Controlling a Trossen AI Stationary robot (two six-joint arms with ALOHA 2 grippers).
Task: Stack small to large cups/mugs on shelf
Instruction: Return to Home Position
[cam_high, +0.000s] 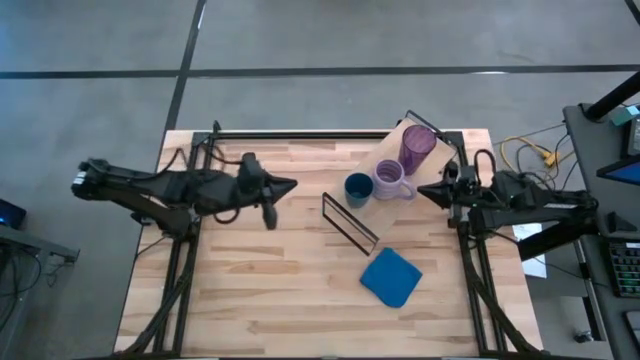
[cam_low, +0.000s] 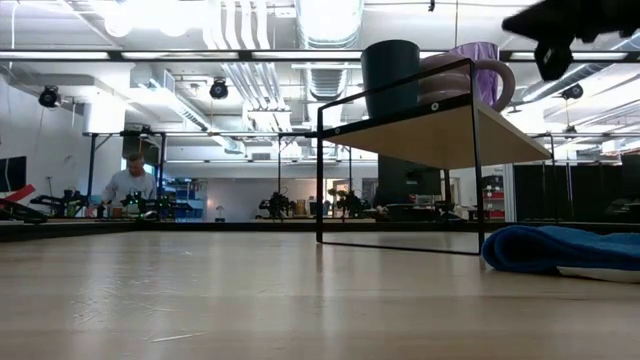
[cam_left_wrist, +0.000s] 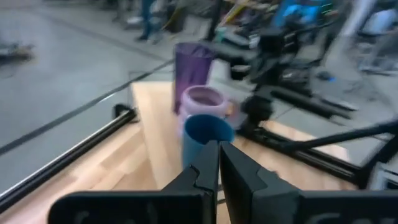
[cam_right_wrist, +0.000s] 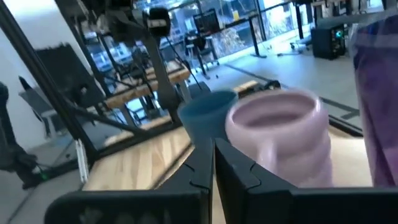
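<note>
Three cups stand in a row on the pale wood shelf (cam_high: 396, 138) (cam_low: 430, 135): a small dark blue cup (cam_high: 358, 188) (cam_left_wrist: 207, 134), a lavender mug (cam_high: 390, 180) (cam_right_wrist: 280, 134) and a tall purple tumbler (cam_high: 418, 148) (cam_left_wrist: 189, 68). Each rests on its base on the plank. My left gripper (cam_high: 292, 185) (cam_left_wrist: 219, 146) is shut and points at the blue cup from the table's left, well short of it. My right gripper (cam_high: 420, 190) (cam_right_wrist: 213, 144) is shut. It stands close to the mug's handle side, at the table's right, and I see no touch.
The shelf's black wire frame (cam_high: 350, 222) slants across the table's middle. A folded blue cloth (cam_high: 390, 277) (cam_low: 560, 248) lies on the tabletop nearer the front edge. Bare tabletop spreads to the left and front. A person shows far off in the room (cam_low: 128, 180).
</note>
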